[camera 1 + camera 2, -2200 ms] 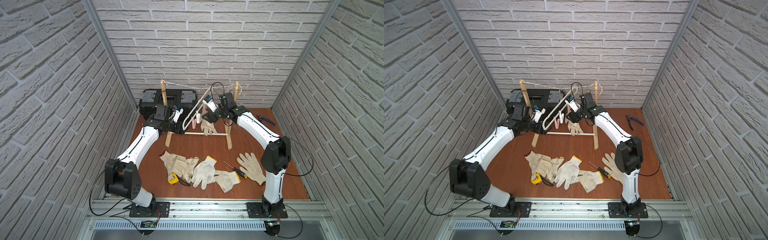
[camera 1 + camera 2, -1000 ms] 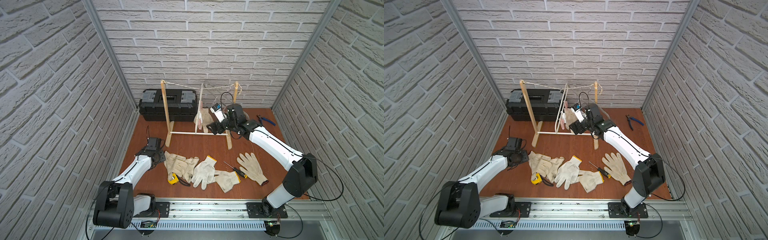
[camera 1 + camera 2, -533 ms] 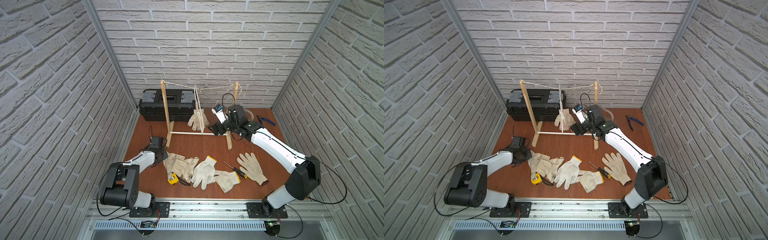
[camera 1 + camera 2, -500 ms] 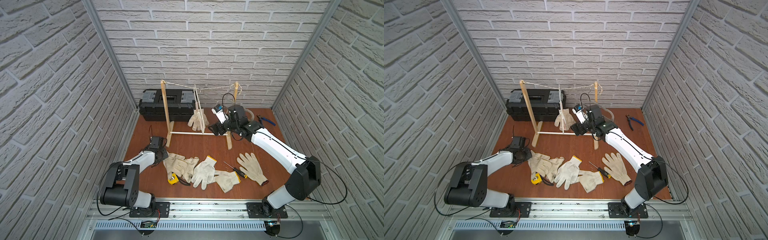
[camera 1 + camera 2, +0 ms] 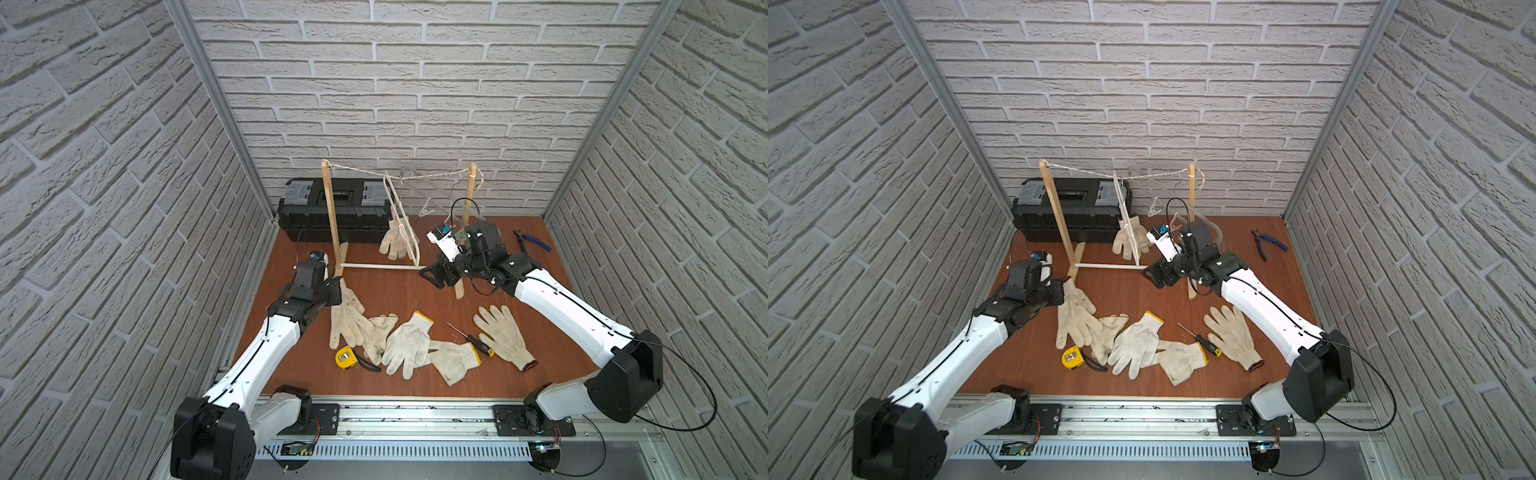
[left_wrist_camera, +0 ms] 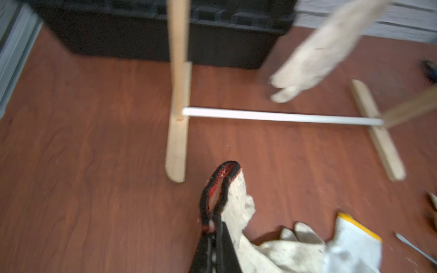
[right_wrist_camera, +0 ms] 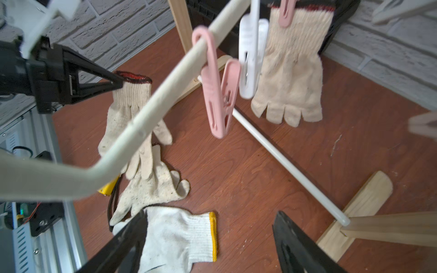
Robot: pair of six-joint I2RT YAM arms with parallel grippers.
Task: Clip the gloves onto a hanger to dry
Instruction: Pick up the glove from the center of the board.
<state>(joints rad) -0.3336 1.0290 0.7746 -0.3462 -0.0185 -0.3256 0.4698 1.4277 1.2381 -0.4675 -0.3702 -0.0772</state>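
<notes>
top views, left gripper (image 5: 337, 287): clenched on the cuff of one glove (image 5: 345, 318). the glove hangs from my tips and its fingers reach down to the pile of gloves (image 5: 409, 343) beside me.
top views, right gripper (image 5: 1153, 276): released, jaws wide, nothing between them. the hanger (image 5: 395, 208) is just beside it and higher.
top views, step: i judge i must lift the glove free of the pile slowly, so it drags no other glove, then carry the cuff toward my right gripper.
top views, hard to see: the clips are too small to tell here.
left wrist, left gripper (image 6: 212, 227): my tips pinch the dark red edge of the cuff. if they hold one layer or both, i cannot tell.
left wrist, step: the grip is only on the edge, so i think i should move without jerks.
left wrist, hard to see: the picture is blurred. the clipped glove (image 6: 316, 54) far ahead is cut off on top and the hanger does not show.
right wrist, right gripper (image 7: 210, 214): open, with the pile under it.
right wrist, clips: a free pink clip (image 7: 220, 101) and a white clip (image 7: 250, 59) hang on the hanger bar ahead of my jaws. the clipped glove is behind them.
right wrist, step: i think my right jaws should press the pink clip open while the left puts the cuff edge deep in its mouth.
right wrist, hard to see: the hook of the hanger is cut off.
</notes>
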